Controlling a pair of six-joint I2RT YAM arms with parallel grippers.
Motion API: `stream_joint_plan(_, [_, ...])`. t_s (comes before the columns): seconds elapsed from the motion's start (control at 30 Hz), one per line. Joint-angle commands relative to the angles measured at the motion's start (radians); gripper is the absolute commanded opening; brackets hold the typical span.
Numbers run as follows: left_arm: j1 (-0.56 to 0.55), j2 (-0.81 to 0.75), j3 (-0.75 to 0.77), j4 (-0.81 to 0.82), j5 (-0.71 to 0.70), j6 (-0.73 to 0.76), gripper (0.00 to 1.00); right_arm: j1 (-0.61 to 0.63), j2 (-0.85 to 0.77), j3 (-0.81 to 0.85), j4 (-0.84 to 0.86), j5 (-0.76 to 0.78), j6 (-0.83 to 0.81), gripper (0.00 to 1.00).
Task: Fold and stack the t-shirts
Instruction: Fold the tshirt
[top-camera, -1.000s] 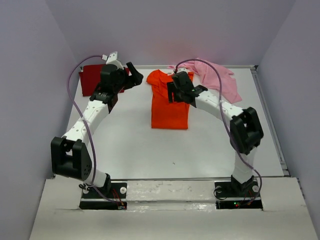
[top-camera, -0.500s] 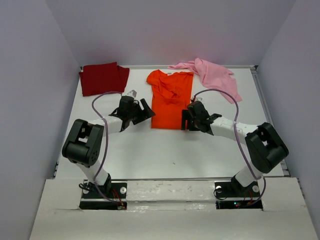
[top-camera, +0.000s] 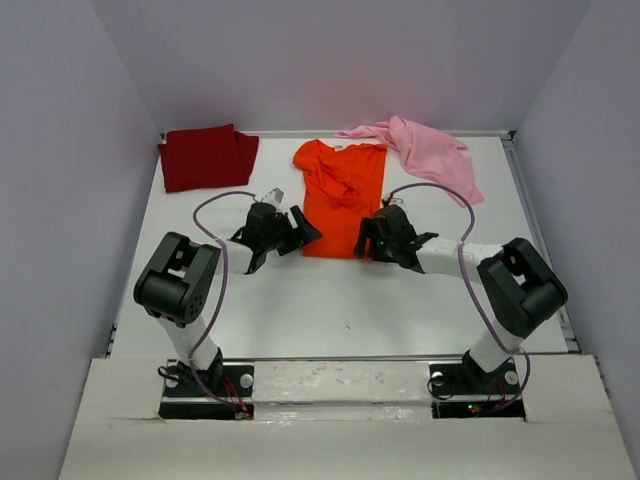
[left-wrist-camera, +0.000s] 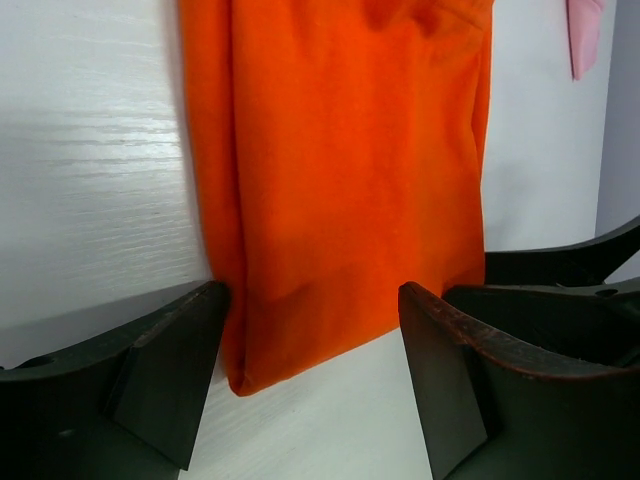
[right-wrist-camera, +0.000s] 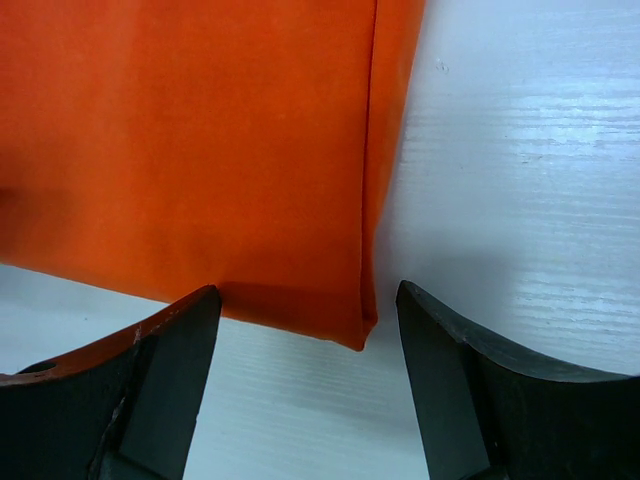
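Both arms have pulled back from the far edge since 1 s ago, when the L one was up by the dark red tee and the R one sat over the orange collar. Now they sit low at the orange tee's near hem, and over the last half sec the L gripper has slid closer to it.

L gripper (top-camera: 308, 228) (left-wrist-camera: 312, 290): fingers spread wide, nothing pinched. In the L wrist view the near-left hem corner of the orange tee (top-camera: 342, 200) (left-wrist-camera: 340, 150) lies between the two fingers (left-wrist-camera: 170, 370). Its folded edge runs right beside the L-hand finger; touching or not can't be told.

R gripper (top-camera: 368, 240) (right-wrist-camera: 305, 293): also spread wide, holding nothing. In the R wrist view the near-right hem corner (right-wrist-camera: 200, 130) sits between the fingers (right-wrist-camera: 470, 390), w/ bare table showing between the cloth edge and the R-hand finger.

Orange tee lies flat mid-table as a long narrow strip w/ both sides folded in, rumpled at the collar end and hem toward the arms.

Dark red tee (top-camera: 207, 157) lies folded at the back-left corner, well apart from the orange one. Pink tee (top-camera: 425, 150) (left-wrist-camera: 583, 30) is crumpled at the back right, one sleeve reaching just beside the orange collar.

White table (top-camera: 330, 300) under everything.
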Motion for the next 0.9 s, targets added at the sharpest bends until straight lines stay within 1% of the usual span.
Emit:
stream_joint_plan(0.0, [-0.033, 0.017, -0.001, 0.034, 0.029, -0.013, 0.82, -0.006, 0.018, -0.014, 0.071, -0.019, 0.029, 0.77])
stream_joint_plan(0.1, [-0.048, 0.022, 0.007, 0.019, 0.029, -0.011, 0.82, -0.006, 0.013, -0.021, 0.069, -0.014, 0.027, 0.76])
stream_joint_plan(0.23, [-0.069, 0.026, 0.002, -0.01, 0.018, -0.008, 0.81, -0.006, 0.009, -0.022, 0.068, -0.016, 0.026, 0.72])
stream_joint_plan(0.37, [-0.08, -0.01, -0.016, -0.075, -0.001, 0.009, 0.81, -0.006, -0.005, -0.022, 0.057, 0.001, 0.015, 0.72])
stream_joint_plan(0.4, [-0.082, -0.021, -0.016, -0.102, -0.039, 0.016, 0.81, -0.006, -0.005, -0.022, 0.052, 0.002, 0.012, 0.72])
stream_joint_plan(0.43, [-0.085, -0.034, -0.013, -0.172, -0.067, 0.028, 0.81, -0.006, -0.01, -0.021, 0.051, 0.004, 0.012, 0.72])
stream_joint_plan(0.47, [-0.086, -0.053, -0.001, -0.207, -0.115, 0.056, 0.81, -0.006, -0.014, -0.022, 0.051, 0.004, 0.013, 0.72])
stream_joint_plan(0.53, [-0.086, -0.064, 0.011, -0.3, -0.146, 0.082, 0.81, -0.006, -0.017, -0.022, 0.051, 0.006, 0.013, 0.72])
stream_joint_plan(0.63, [-0.091, -0.102, -0.019, -0.343, -0.201, 0.096, 0.81, -0.006, -0.019, -0.021, 0.049, 0.009, 0.012, 0.72])
stream_joint_plan(0.7, [-0.092, -0.119, -0.044, -0.345, -0.212, 0.09, 0.81, -0.006, -0.019, -0.021, 0.051, 0.007, 0.013, 0.72])
stream_joint_plan(0.77, [-0.092, -0.123, -0.084, -0.311, -0.21, 0.082, 0.81, -0.006, -0.018, -0.022, 0.052, 0.006, 0.016, 0.72])
stream_joint_plan(0.87, [-0.092, -0.077, -0.105, -0.265, -0.187, 0.062, 0.81, -0.006, -0.014, -0.019, 0.055, -0.001, 0.015, 0.72])
